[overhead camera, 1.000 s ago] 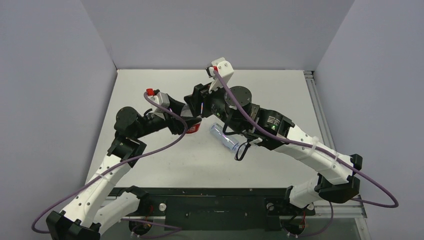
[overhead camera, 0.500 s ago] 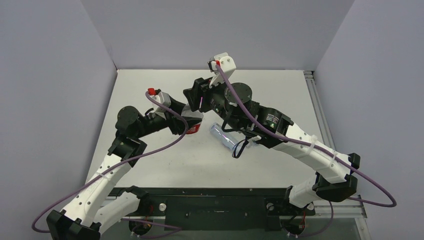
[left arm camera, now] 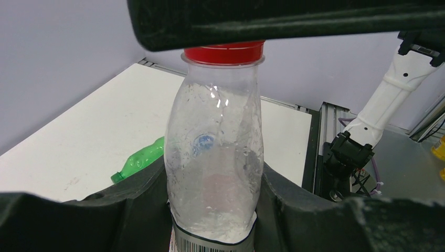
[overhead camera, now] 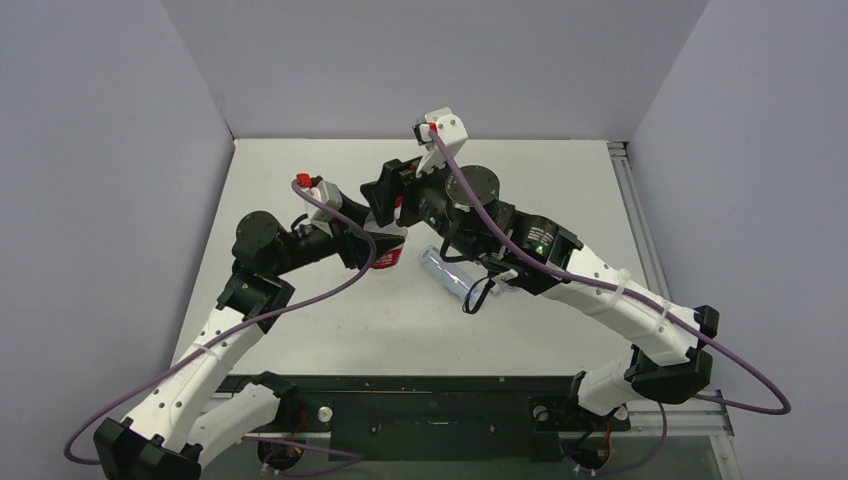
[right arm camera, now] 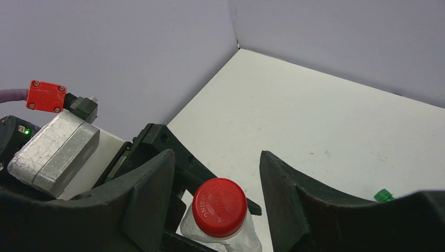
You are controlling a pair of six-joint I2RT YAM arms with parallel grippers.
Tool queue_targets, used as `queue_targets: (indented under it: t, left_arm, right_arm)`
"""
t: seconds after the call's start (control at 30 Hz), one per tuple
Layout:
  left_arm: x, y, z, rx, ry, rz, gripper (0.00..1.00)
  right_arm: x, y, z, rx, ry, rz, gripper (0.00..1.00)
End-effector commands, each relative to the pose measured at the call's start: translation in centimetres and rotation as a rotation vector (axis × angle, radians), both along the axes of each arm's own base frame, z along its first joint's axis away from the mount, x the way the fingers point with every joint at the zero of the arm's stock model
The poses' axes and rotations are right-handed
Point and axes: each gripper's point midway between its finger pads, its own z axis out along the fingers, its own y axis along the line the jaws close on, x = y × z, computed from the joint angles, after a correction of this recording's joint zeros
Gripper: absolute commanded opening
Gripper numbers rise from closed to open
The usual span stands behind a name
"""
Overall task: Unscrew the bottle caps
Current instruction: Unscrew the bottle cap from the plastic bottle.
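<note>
A clear bottle (left arm camera: 214, 142) with a red-white label stands upright between the fingers of my left gripper (left arm camera: 212, 181), which is shut on its body. Its red cap (right arm camera: 219, 207) sits on the neck. My right gripper (right arm camera: 216, 163) reaches around the cap from the side, open, with a gap showing on each side between the fingers (right arm camera: 149, 184) and the cap. In the top view both grippers meet at this bottle (overhead camera: 386, 252) in the middle of the table.
A clear bottle with a blue label (overhead camera: 447, 272) lies on the table under the right arm. A green bottle (left arm camera: 139, 160) lies on its side further off. Grey walls close in the white table (overhead camera: 560, 180) at the back and sides.
The right gripper's jaws have spread apart from the red cap, and its wrist has turned slightly. The left gripper and the bottle have stayed put.
</note>
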Motion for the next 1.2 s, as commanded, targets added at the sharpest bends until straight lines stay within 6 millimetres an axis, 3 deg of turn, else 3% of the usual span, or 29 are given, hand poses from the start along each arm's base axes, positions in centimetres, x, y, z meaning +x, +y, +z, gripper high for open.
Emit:
queue_targets:
  t: [0.0, 0.1, 0.4, 0.57, 0.8, 0.83, 0.87, 0.9, 1.0, 1.17]
  left_arm:
    - [-0.8, 0.2, 3.2, -0.048, -0.06, -0.006, 0.02]
    - [-0.7, 0.2, 3.3, -0.052, -0.055, -0.004, 0.01]
    - [-0.7, 0.1, 3.8, -0.066, -0.043, -0.007, 0.0]
    - [-0.9, 0.1, 3.7, -0.063, -0.039, -0.014, 0.0]
    - [-1.8, -0.1, 4.1, -0.075, -0.024, -0.062, 0.0]
    - [-2.2, -0.2, 4.3, -0.08, -0.016, -0.086, 0.0]
    - [-2.5, -0.3, 4.4, -0.084, -0.011, -0.097, 0.0]
    - [-2.9, -0.4, 4.6, -0.088, -0.001, -0.121, 0.0]
    - [-4.2, -0.5, 4.9, -0.094, 0.026, -0.186, 0.0]
    - [-5.4, -0.6, 5.6, -0.101, 0.049, -0.245, 0.0]
  right_arm:
    - [0.1, 0.3, 0.9, 0.051, -0.007, 0.014, 0.52]
    - [0.1, 0.3, 0.8, 0.054, -0.004, 0.016, 0.4]
    - [0.3, 0.7, 0.4, 0.067, 0.0, 0.027, 0.33]
    - [0.3, 0.2, 1.1, 0.085, -0.016, 0.014, 0.0]
    - [-1.0, -0.7, 3.2, 0.145, -0.077, 0.095, 0.0]
    - [-1.7, -0.2, 2.7, 0.145, -0.074, 0.152, 0.0]
    - [-1.8, -0.9, 4.0, 0.192, -0.101, 0.17, 0.0]
    - [-3.0, -0.1, 3.6, 0.205, -0.093, 0.268, 0.0]
    - [-4.8, -0.9, 6.3, 0.315, -0.154, 0.421, 0.0]
    - [-8.9, -1.1, 7.5, 0.317, -0.244, 0.691, 0.0]
